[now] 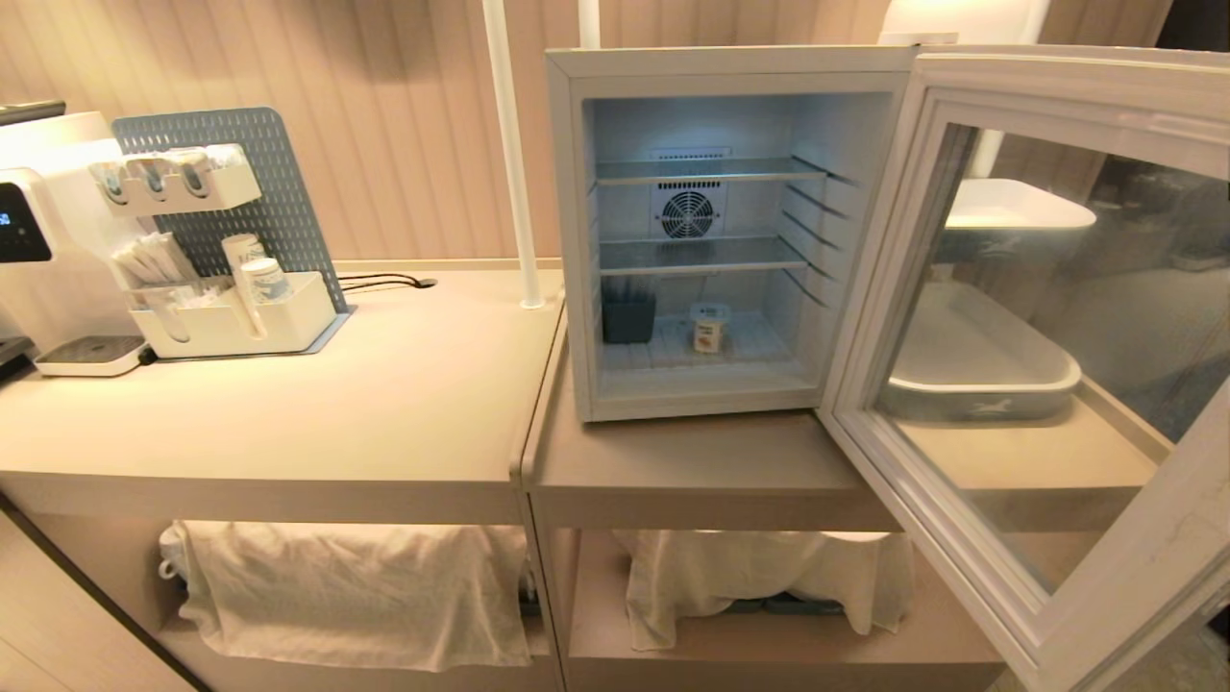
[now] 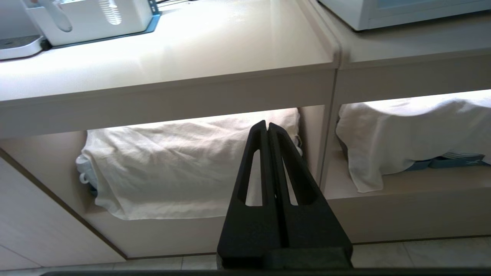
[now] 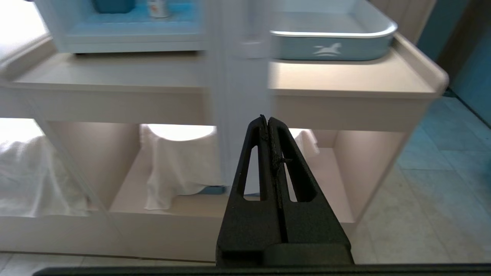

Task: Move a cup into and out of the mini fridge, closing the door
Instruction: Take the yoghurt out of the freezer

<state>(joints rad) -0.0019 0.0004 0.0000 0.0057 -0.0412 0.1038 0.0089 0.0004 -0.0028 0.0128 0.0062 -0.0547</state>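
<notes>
Mini fridge (image 1: 730,67): white, boxy, smooth-walled, standing on the beige matte counter (image 1: 384,404). Interior lit, two glass shelves, round fan grille on back wall. Door (image 1: 1047,615) swung fully open toward the right; pale frame around a clear glass pane, through which a shallow rounded tray (image 1: 980,394) with grey-blue wall shows.

Cup (image 1: 709,327): tiny, white plastic, squarish foil lid, orange label. Upright on fridge floor, below the lower shelf, roughly centred. Dark ribbed rectangular container (image 1: 628,312) near it, to the left, apart from it.

On counter far left: white water dispenser (image 1: 38,240) with black display; blue perforated pegboard organiser (image 1: 279,192) with white bins holding patterned paper cups. Below counter: open cubbies draped with wrinkled off-white cloth (image 1: 356,586).

Left gripper (image 2: 267,126): black, tapered, slotted fingers pressed together, nothing between. Held low in front of the counter edge, pointing at a cloth-covered cubby.

Right gripper (image 3: 267,120): same form, fingers together, empty. Low before the counter, facing the edge of the open door. Neither arm in head view.
</notes>
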